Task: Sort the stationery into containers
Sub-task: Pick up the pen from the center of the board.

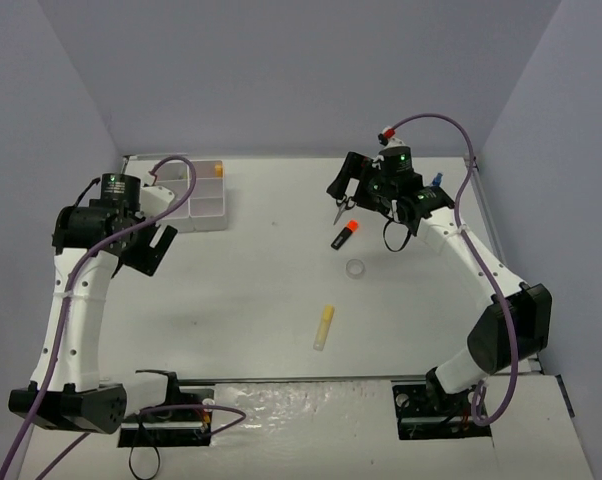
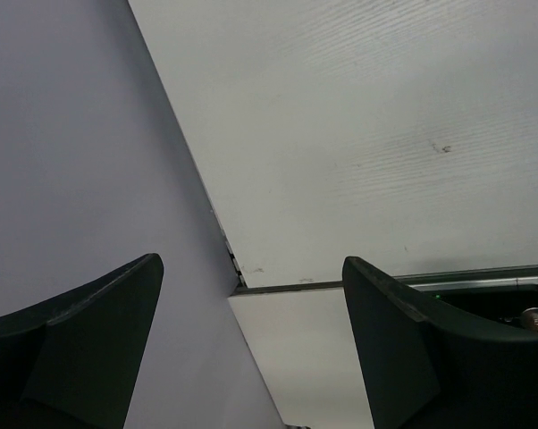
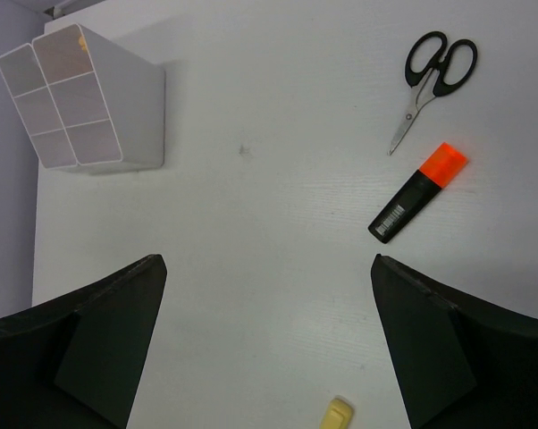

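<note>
**A:** Start from the top view. Where is everything?

**B:** The organizer tray [image 1: 209,224] sits at ten o'clock on the table [image 1: 251,290], in the far-left corner. Something small and orange [image 1: 218,169] lies in its far-right compartment (too small to name). The left gripper [image 1: 156,248] hangs at the tray's seven o'clock, just beside it. The right gripper [image 1: 373,195] hangs at one o'clock, over the scissors [image 1: 339,210], which are partly hidden under it. The orange-black marker [image 1: 344,235] is at the scissors' six o'clock, and the tape ring [image 1: 356,269] is just past the marker. The yellow stick [image 1: 324,327] lies near the middle of the table, and the blue-capped bottle [image 1: 436,181] is at two o'clock.

**A:** What about the left wrist view?

**B:** It shows the table's edge and the wall. The left gripper [image 2: 251,357] is spread wide, with nothing between its fingers [image 2: 81,357].

**A:** And the right wrist?

**B:** The right gripper [image 3: 269,357] is released too, holding nothing. The scissors [image 3: 434,85] lie closed at one o'clock. The marker [image 3: 418,192] is at three, apart from them. The tray [image 3: 135,107] is at ten, and the tip of the yellow stick [image 3: 334,416] shows at six.
</note>
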{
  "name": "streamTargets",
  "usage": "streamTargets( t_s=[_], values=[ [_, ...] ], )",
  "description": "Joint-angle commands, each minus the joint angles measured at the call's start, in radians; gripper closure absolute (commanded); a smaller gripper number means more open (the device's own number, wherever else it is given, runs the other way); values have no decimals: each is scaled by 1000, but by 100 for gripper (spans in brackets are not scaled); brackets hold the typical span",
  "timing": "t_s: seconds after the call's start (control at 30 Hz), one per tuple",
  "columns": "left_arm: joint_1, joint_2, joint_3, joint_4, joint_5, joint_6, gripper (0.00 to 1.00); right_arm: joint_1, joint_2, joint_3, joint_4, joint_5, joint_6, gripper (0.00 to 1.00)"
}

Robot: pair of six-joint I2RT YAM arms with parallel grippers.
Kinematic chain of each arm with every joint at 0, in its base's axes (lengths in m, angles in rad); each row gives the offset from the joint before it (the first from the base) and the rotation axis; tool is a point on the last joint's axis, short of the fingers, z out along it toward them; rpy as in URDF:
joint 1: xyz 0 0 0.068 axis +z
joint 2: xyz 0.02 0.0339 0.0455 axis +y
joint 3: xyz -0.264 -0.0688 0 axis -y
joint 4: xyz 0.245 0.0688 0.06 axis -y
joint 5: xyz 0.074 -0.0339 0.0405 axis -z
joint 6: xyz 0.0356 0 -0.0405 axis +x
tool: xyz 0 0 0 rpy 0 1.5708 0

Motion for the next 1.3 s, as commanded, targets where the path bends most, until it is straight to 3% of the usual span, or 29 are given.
streamTargets(
  t_s=[0.0, 0.13, 0.3, 0.47, 0.67, 0.93, 1.27],
  values=[
    [5, 1, 20, 66, 37, -8, 21, -1, -16, 5, 48, -4, -18, 4],
    [4, 13, 32, 118, 106, -33, 21, 0, 0, 14, 48, -8, -26, 4],
    [4, 6, -37, 313, 222, -109, 22, -1, 21, 35, 48, 39, -19, 4],
    [3, -36, -74, 449, 308, -93, 23, -5, 64, 108, 44, 82, -30, 4],
    [3, -117, -110, 584, 293, -18, 23, -16, 158, 197, 46, 92, -69, 4],
    [3, -46, -120, 854, 281, -38, 23, -49, 287, 384, 113, 62, -317, 4],
    [3, 29, -149, 1131, 264, -46, 22, -118, 392, 464, 260, 86, -263, 4]
  ],
)
